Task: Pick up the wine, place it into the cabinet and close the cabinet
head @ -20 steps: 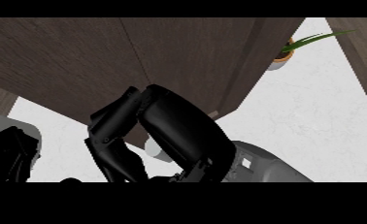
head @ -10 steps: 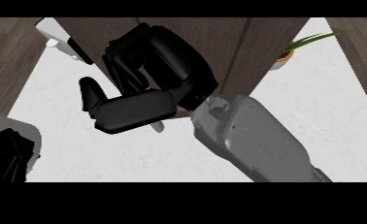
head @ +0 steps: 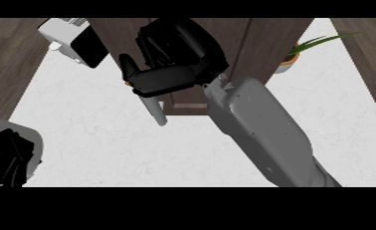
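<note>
The dark wooden cabinet point(head: 220, 40) hangs at the top middle, and its doors look flush. My right hand point(head: 170, 78) is raised against the left door, thumb to the left, its relaxed fingers lying on the wood. Nothing shows in its grasp. A grey bar handle point(head: 154, 110) sticks out just below the hand. The wine is not visible anywhere; the doors and my hand hide whatever is behind them. My left hand point(head: 15, 160) rests open at the lower left edge.
A white and black appliance point(head: 73, 42) stands at the upper left beside the cabinet. A potted plant point(head: 297, 55) sits at the cabinet's right. My grey right forearm point(head: 260, 129) crosses the pale wall or counter surface point(head: 95, 144).
The wide brown door panel that covered the upper left has swung right and now lies in line with the cabinet. My right hand moved up and right with it. The appliance has come into sight.
</note>
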Controlling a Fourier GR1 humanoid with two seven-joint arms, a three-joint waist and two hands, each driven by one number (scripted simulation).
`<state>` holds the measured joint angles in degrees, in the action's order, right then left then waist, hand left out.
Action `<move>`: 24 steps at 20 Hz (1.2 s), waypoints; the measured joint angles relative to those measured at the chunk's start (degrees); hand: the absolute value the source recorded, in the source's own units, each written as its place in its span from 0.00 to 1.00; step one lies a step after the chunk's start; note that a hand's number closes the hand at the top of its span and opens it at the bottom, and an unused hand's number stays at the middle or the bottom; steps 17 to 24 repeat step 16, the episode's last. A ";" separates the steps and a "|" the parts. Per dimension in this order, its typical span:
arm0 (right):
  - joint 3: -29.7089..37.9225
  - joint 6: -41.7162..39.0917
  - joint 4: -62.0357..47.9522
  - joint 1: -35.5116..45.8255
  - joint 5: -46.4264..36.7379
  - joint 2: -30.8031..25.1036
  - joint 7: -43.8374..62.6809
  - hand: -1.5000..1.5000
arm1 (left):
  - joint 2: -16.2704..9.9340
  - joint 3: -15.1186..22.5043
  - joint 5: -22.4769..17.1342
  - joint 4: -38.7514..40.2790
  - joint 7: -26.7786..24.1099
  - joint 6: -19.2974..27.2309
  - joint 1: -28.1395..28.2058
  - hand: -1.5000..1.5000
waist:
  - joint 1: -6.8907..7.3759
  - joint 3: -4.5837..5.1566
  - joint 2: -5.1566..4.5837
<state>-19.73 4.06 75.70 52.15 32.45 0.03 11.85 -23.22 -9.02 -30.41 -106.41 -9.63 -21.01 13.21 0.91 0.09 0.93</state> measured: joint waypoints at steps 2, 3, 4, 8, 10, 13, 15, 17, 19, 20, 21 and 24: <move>0.80 -1.76 -1.66 0.22 -0.16 -0.06 -1.37 1.00 | 0.24 -0.17 -0.09 -0.25 0.56 0.33 -0.35 1.00 | 0.18 0.11 0.29; 0.97 -2.48 -2.22 0.13 -0.38 -0.02 -2.35 1.00 | 0.61 0.12 0.25 -0.53 0.64 0.51 -0.31 1.00 | 0.26 0.15 0.45; 1.18 -3.45 -2.51 0.07 -0.19 -0.24 -2.57 1.00 | 0.80 0.18 0.34 -0.99 1.01 0.91 -0.43 1.00 | 0.35 0.29 0.54; 1.86 -7.65 -4.73 0.55 0.18 -0.93 -4.52 1.00 | 1.04 0.46 1.08 0.01 0.94 0.65 -1.30 1.00 | 0.79 0.72 0.83; 2.13 -9.13 -6.01 0.97 0.08 -1.15 -5.55 1.00 | 0.79 0.15 0.67 0.05 1.22 0.47 -1.77 1.00 | 1.10 0.74 0.95; 2.48 -11.50 -7.50 1.57 0.20 -1.85 -6.42 1.00 | 0.65 -0.21 0.48 -0.19 1.09 0.06 -1.45 1.00 | 1.59 0.93 1.04; 2.71 -12.87 -8.53 2.08 0.26 -2.12 -6.93 1.00 | 0.54 -0.32 0.22 -0.11 0.99 -0.45 -1.42 1.00 | 1.79 0.99 1.05; 2.79 -13.29 -8.98 2.43 0.34 -2.10 -6.95 1.00 | 0.58 -0.12 0.28 0.18 1.11 -0.52 -1.68 1.00 | 1.71 1.02 0.99; 2.79 -13.29 -8.98 2.43 0.34 -2.10 -6.95 1.00 | 0.58 -0.12 0.28 0.18 1.11 -0.52 -1.68 1.00 | 1.71 1.02 0.99; 2.79 -13.29 -8.98 2.43 0.34 -2.10 -6.95 1.00 | 0.58 -0.12 0.28 0.18 1.11 -0.52 -1.68 1.00 | 1.71 1.02 0.99; 2.79 -13.29 -8.98 2.43 0.34 -2.10 -6.95 1.00 | 0.58 -0.12 0.28 0.18 1.11 -0.52 -1.68 1.00 | 1.71 1.02 0.99; 2.79 -13.29 -8.98 2.43 0.34 -2.10 -6.95 1.00 | 0.58 -0.12 0.28 0.18 1.11 -0.52 -1.68 1.00 | 1.71 1.02 0.99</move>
